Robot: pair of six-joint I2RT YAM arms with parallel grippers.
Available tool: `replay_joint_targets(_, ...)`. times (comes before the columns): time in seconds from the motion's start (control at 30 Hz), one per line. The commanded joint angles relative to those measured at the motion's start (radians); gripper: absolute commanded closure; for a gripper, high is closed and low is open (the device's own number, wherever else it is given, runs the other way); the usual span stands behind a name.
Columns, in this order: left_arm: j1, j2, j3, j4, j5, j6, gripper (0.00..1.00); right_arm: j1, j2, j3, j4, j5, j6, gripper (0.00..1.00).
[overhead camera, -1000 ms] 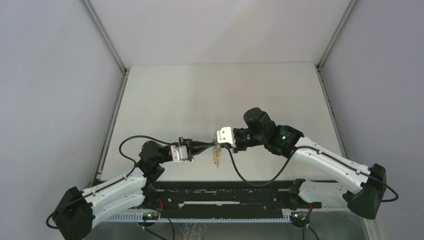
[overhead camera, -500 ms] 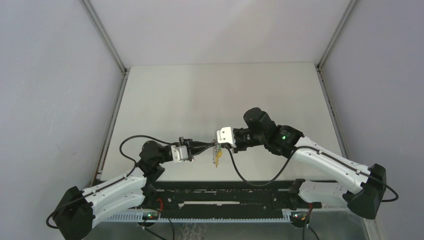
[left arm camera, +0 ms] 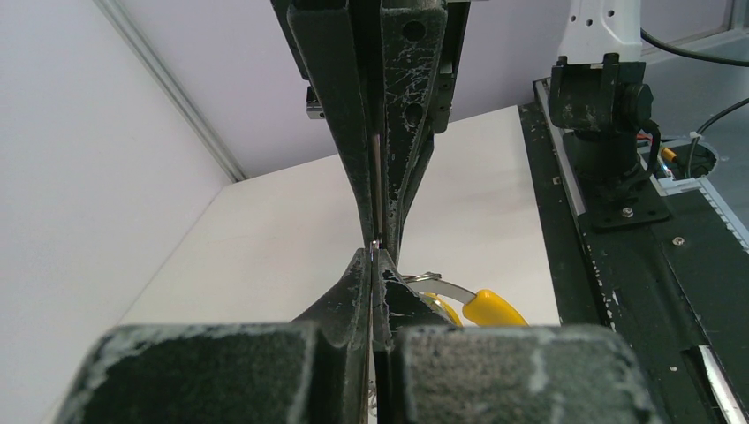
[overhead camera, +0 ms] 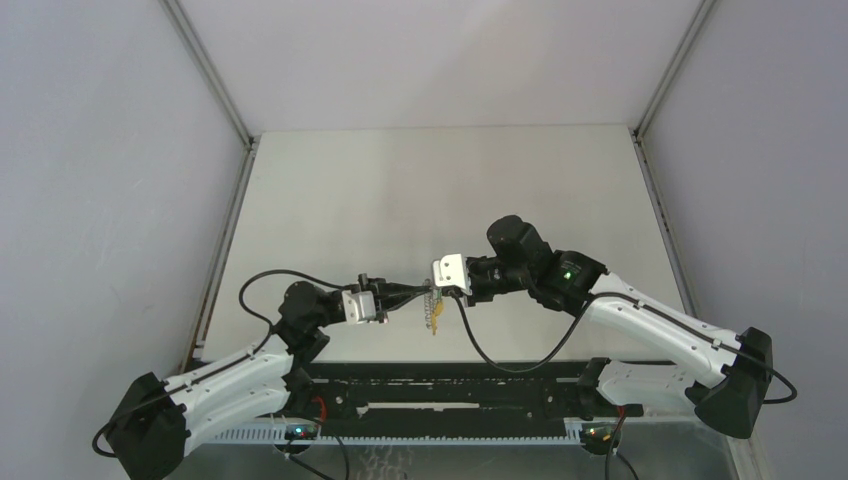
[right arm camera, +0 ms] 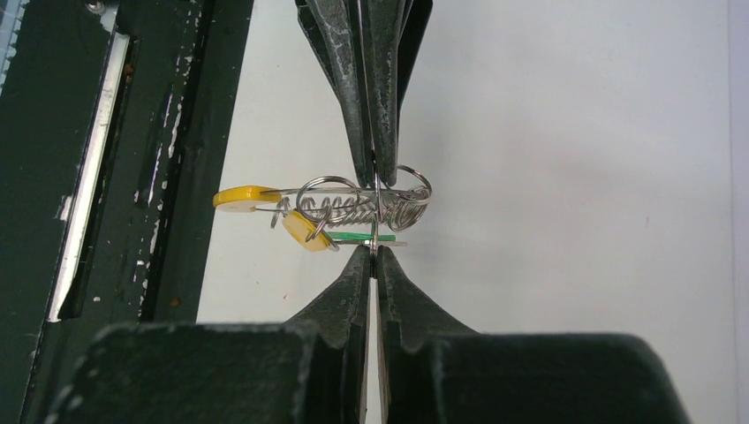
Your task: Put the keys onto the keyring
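The keyring (right arm camera: 376,212) hangs edge-on in the air between both grippers, a thin grey metal ring with a beaded coil (right arm camera: 362,210) across it. My left gripper (overhead camera: 424,294) is shut on one side of it. Facing it tip to tip, my right gripper (overhead camera: 440,292) is shut on the other side. On small rings by the coil hang two yellow-headed keys (right arm camera: 243,196) and a green one (right arm camera: 353,236). The left wrist view shows one yellow head (left arm camera: 495,307) right of my left gripper (left arm camera: 373,256). In the right wrist view my right gripper (right arm camera: 375,254) pinches the ring from below.
The white table (overhead camera: 440,190) stretches away behind the grippers between grey side walls. A black rail (overhead camera: 440,385) with the arm bases runs along the near edge, just below the hanging keys. A black cable (overhead camera: 500,360) loops under the right arm.
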Motion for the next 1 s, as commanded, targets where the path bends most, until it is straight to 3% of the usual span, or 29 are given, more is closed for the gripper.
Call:
replay_joint_targets(0.0,0.005,-0.02,0.018,0.033,0.003,-0.01,1.0,0.005,-0.007,0.01,0.018,0.011,-0.002,1.0)
replay_joint_targets(0.97,0.005,0.002,0.027,0.033,0.018,-0.015,1.0,0.012,-0.031,0.011,0.036,-0.029,-0.017,1.0)
